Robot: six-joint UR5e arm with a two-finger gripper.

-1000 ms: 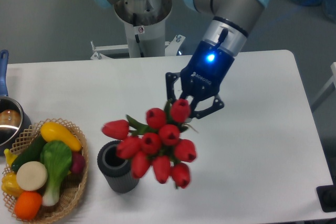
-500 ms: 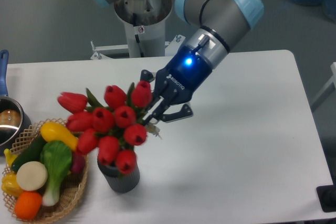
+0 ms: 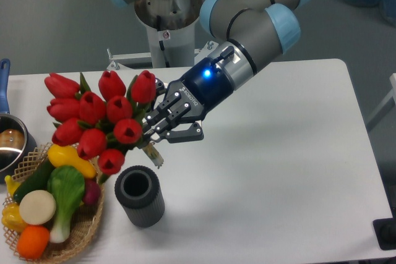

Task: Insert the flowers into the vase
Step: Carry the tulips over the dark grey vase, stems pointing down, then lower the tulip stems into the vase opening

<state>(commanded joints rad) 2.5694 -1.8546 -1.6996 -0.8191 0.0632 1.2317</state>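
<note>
the flowers (image 3: 96,119) were a tight bunch of glossy red buds with green leaves between them and short pale stems poking out below. the gripper (image 3: 156,129) had its black fingers clenched on those stems, holding the bunch tilted in the air, buds fanning up and to the left. the bunch hung above and to the left of the vase (image 3: 140,196), not touching it, with the stem ends above its rim. the vase was a short dark grey cylinder with ribbed sides and an open round mouth, standing upright on the smooth white table (image 3: 284,171). just beside it on the left sat a woven wicker basket (image 3: 86,230) of colourful toy vegetables, the lowest buds hanging over its upper edge. a steel pot (image 3: 11,143) with a blue handle showed at the left edge.
</note>
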